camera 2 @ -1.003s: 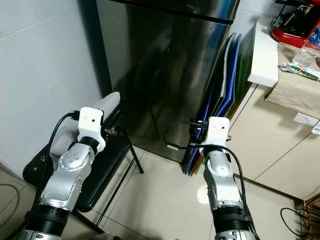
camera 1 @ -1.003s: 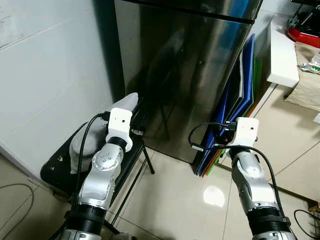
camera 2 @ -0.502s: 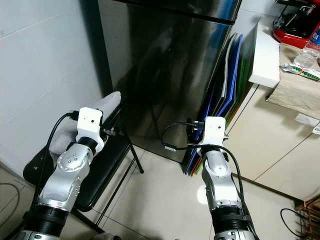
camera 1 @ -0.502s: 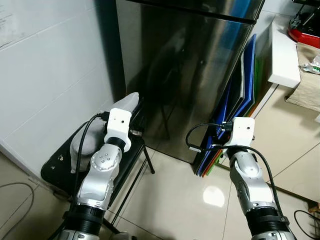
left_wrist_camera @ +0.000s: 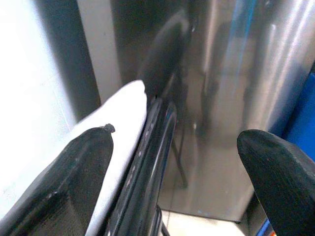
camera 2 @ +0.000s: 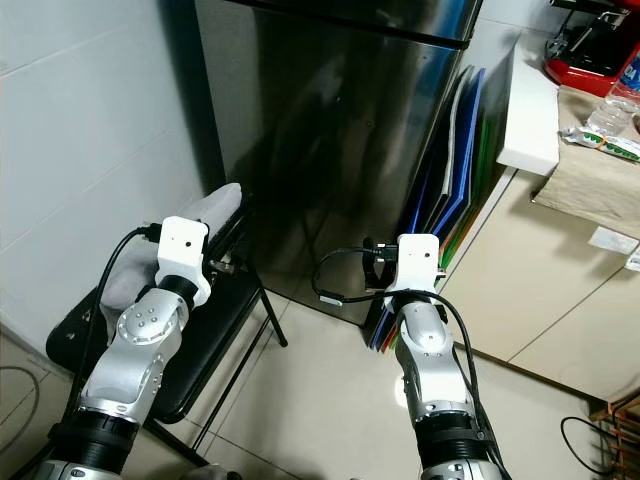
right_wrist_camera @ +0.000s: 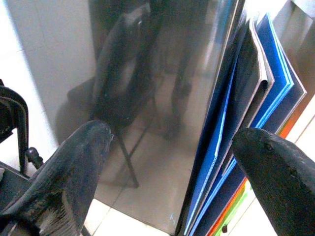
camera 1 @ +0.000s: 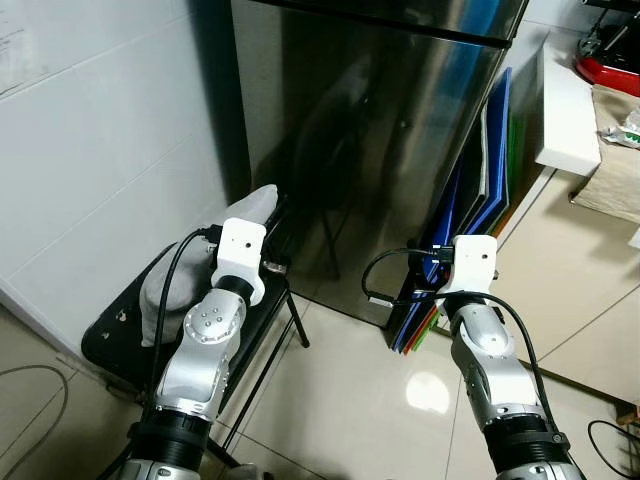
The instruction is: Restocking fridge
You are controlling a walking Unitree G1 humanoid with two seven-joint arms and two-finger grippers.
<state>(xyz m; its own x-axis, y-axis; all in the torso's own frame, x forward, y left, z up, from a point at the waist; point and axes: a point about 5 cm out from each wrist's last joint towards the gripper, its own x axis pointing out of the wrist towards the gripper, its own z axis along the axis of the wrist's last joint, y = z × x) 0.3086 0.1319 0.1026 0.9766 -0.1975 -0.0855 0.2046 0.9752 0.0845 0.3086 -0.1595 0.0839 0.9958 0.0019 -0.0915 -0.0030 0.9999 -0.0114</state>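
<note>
Fridge [camera 1: 370, 140]: steel front, door closed, stands at far centre against a white tiled wall [camera 1: 90, 150]; dim reflections of chair and arms show on its surface. Left arm [camera 1: 205, 340] is raised at near left, w/ the left gripper [left_wrist_camera: 172, 167] aimed toward the fridge's left edge; its two black fingers [left_wrist_camera: 74, 177] are spread wide w/ nothing between them. Right arm [camera 1: 490, 350] is raised at near right, right gripper [right_wrist_camera: 167, 167] pointed at the fridge's lower right corner; fingers [right_wrist_camera: 64, 167] likewise spread apart, holding nothing. Neither gripper touches the fridge.

Chair [camera 1: 125, 335]: black, folding type, stands left of the fridge, just beside it, under the left arm; a white-grey bundle [camera 1: 250, 210], possibly cloth, lies on it. Boards [camera 1: 480, 220]: blue, grey, green & orange sheets lean upright against the fridge's right side. Counter [camera 1: 565, 110]: white, far right, w/ a red appliance [camera 1: 605, 65] and a wrapper [camera 1: 625, 130] beyond its edge, on a beige surface. Floor [camera 1: 360, 400]: glossy pale tile, bright light spot near the right arm.
</note>
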